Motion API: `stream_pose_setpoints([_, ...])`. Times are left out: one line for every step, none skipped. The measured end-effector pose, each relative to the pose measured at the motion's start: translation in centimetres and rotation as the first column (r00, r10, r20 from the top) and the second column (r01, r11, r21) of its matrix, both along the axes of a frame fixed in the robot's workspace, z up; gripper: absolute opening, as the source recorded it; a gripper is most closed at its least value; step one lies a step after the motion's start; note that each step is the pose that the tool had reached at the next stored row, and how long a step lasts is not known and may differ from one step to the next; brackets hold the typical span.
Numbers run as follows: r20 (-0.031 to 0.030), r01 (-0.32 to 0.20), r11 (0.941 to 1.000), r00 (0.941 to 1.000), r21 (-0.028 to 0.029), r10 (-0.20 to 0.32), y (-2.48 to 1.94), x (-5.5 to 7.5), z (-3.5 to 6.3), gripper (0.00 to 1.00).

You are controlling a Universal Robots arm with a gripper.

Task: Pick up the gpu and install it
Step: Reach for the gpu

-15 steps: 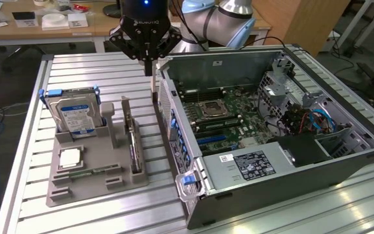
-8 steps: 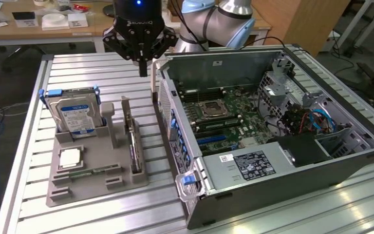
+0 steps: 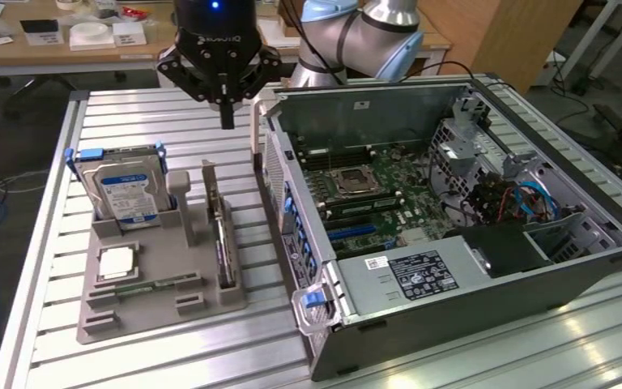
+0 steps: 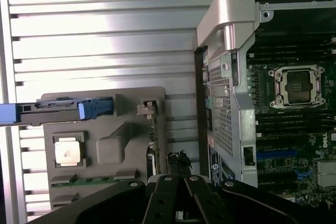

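The gpu (image 3: pixel 223 243) is standing on edge in a slot of the grey holder (image 3: pixel 159 304) on the table (image 3: pixel 159 121), between the hard drive (image 3: pixel 127 190) and the open computer case (image 3: pixel 527 296). The jaws are hanging above the table just beyond one end of the holder, closed fully together and gripping nothing.

The gpu (image 3: pixel 221 235) stands edge-on in the grey holder (image 3: pixel 149 312), so its faces barely show. In the wrist view the gripper (image 4: pixel 177 192) hides the gpu's end at the holder's rim, and the picture's edge cuts off the hard drive (image 4: pixel 52 114) standing in the holder.
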State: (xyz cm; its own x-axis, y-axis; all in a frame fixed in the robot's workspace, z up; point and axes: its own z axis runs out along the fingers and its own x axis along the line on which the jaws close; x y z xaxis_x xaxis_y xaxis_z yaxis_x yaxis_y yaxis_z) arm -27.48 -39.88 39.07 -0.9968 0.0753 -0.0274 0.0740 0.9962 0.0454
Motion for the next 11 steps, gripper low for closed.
stream_pose_setpoints([0.0,0.0,1.0,1.0,0.0,0.0,0.0,-0.2,-0.02,0.11])
stream_pose_setpoints([0.0,0.0,1.0,1.0,0.0,0.0,0.0,-0.3,-0.03,0.11])
stream_pose_setpoints([0.0,0.0,1.0,1.0,0.0,0.0,0.0,-0.5,-0.05,0.11])
stream_pose_setpoints([0.0,0.0,1.0,1.0,0.0,0.0,0.0,-0.6,-0.07,0.11])
stream_pose_setpoints([0.0,0.0,1.0,1.0,0.0,0.0,0.01,-0.8,-0.09,0.11])
stream_pose_setpoints([0.0001,0.0,1.0,1.0,0.0001,0.0,0.0,-1.0,-0.11,0.11])
stream_pose_setpoints([0.0,0.0,1.0,1.0,0.0,0.0,0.0,-1.1,-0.13,0.11])
stream_pose_setpoints([0.0001,0.0,1.0,1.0,0.0,0.0,0.0,-1.3,-0.15,0.11])
stream_pose_setpoints([0.0001,0.0,1.0,1.0,0.0,0.0,0.0,-1.3,-0.16,0.11])
stream_pose_setpoints([0.0,0.0,1.0,1.0,0.0,0.0,0.0,-1.4,-0.16,0.11])
stream_pose_setpoints([0.0001,0.0,1.0,1.0,0.0001,0.0,0.0,-1.4,-0.17,0.11])
